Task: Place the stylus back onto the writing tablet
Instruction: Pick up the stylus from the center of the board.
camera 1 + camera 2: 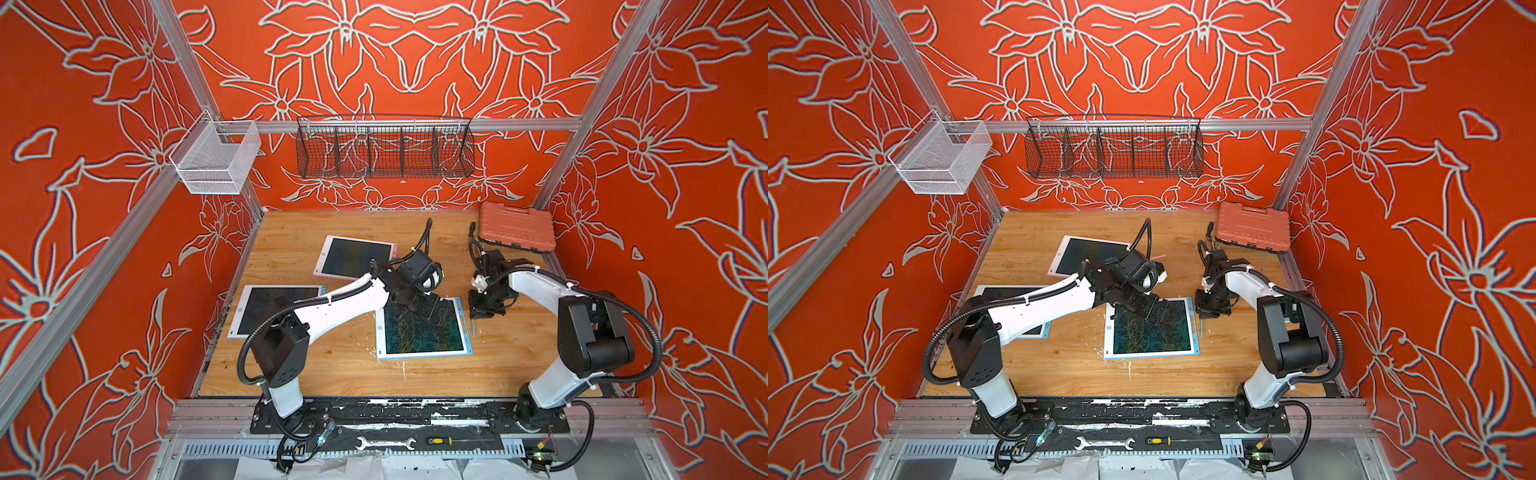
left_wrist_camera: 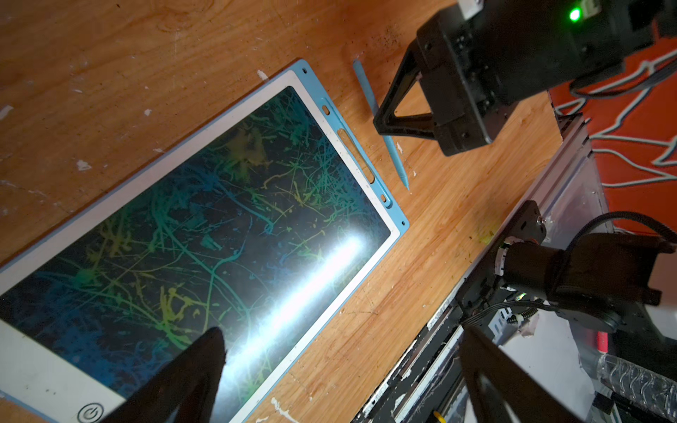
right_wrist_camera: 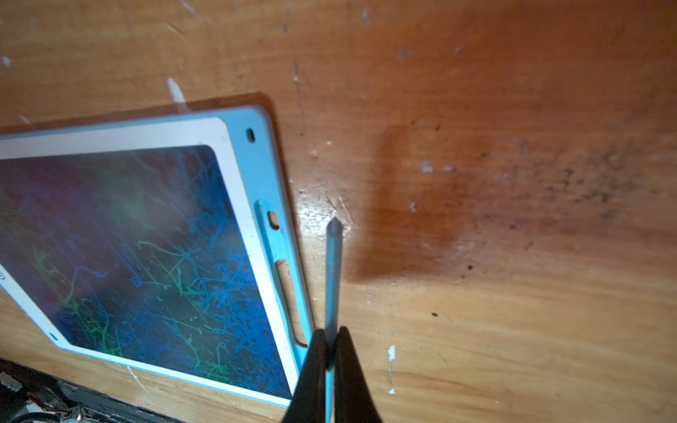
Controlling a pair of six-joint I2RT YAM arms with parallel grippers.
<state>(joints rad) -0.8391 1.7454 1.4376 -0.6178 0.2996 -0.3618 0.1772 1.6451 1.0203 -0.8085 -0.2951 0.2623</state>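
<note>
Jaws of the right gripper are pinched tight on the blue stylus, which lies just beside the slotted edge of the writing tablet, its long axis almost parallel to that holder groove, so a small sideways shift looks enough.

Stylus just right of front tablet; second tablet behind, third tablet left, case back right.
</note>
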